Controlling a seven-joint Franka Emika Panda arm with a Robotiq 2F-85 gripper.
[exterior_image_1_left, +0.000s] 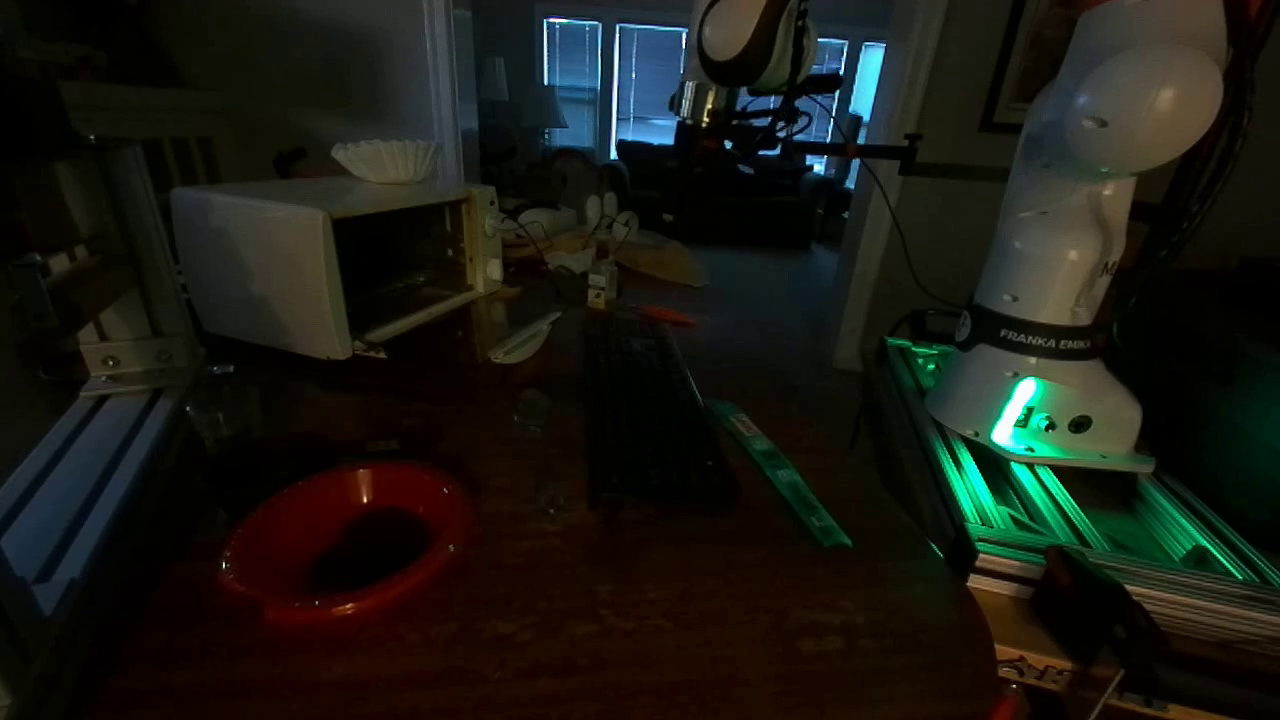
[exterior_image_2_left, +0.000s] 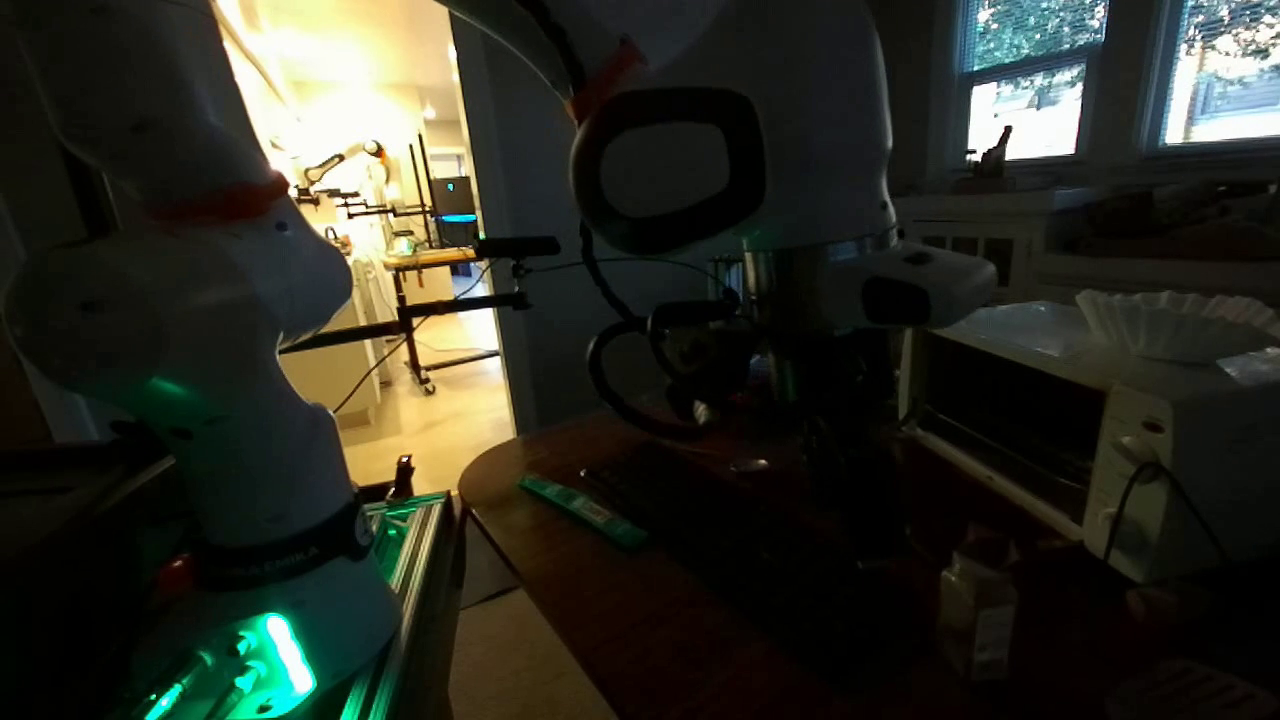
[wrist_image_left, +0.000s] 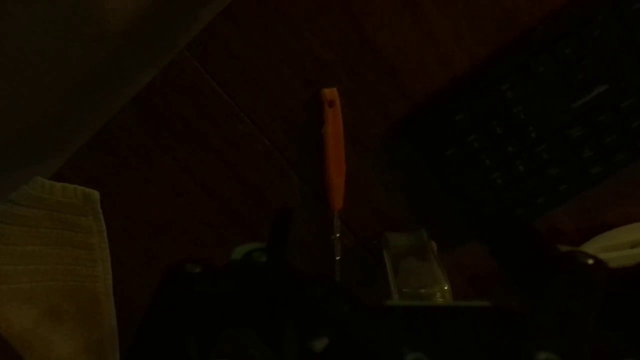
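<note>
My gripper is a dark shape in both exterior views, hanging from the arm above the table. In the wrist view its fingers are very dark but stand apart, with nothing held between them. Below it lies a tool with an orange handle and a thin metal shaft; it also shows in an exterior view. Beside the shaft is a clear bottle, which stands upright in both exterior views. A black keyboard lies to the right in the wrist view.
A tan cloth lies at lower left. A white toaster oven with a dark open front carries a paper filter. A red bowl, a green packet and a white item lie on the table. Light is dim.
</note>
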